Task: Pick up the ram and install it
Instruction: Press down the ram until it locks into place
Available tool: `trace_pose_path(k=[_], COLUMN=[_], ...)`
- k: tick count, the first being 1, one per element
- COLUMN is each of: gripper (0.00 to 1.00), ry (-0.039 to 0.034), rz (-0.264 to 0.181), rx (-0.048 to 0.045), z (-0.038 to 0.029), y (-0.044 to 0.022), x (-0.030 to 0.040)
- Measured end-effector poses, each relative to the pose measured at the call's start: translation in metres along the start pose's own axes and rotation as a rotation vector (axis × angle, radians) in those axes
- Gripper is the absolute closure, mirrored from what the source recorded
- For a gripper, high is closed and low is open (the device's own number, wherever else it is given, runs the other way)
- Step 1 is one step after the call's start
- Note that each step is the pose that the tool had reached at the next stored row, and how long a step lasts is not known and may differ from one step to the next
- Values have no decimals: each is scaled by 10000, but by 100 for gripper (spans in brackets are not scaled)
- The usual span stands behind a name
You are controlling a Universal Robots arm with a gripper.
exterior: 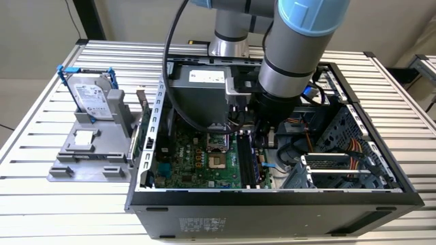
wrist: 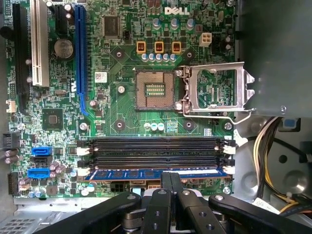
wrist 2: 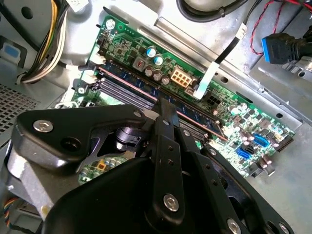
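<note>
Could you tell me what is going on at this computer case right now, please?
The robot arm is reaching down into the open computer case on the slatted table. Its gripper sits right over the ram, a blue stick that lies in the memory slot nearest the gripper on the motherboard. The other slots beside it are unfilled. A hard drive stands in a grey holder outside the case, on the exterior view's left.

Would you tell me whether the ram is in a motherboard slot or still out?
In: the ram lies along the slot nearest the gripper, between white end clips. Whether it is fully seated, I cannot tell.
</note>
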State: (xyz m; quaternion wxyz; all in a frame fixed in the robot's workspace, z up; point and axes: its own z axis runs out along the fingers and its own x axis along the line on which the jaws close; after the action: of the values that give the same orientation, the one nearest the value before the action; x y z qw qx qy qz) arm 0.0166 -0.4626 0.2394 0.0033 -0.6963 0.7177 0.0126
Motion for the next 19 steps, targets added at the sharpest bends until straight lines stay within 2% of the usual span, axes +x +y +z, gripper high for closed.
trace_pose_path(k=[5, 12, 16, 19], gripper=[100, 100, 100, 100], ry=[-1, 1, 1, 5], rz=[-12, -12, -13, -12], rx=[-2, -18, -19, -20], z=[71, 73, 121, 122], y=[-2, -3, -4, -4], x=[1, 20, 22, 23])
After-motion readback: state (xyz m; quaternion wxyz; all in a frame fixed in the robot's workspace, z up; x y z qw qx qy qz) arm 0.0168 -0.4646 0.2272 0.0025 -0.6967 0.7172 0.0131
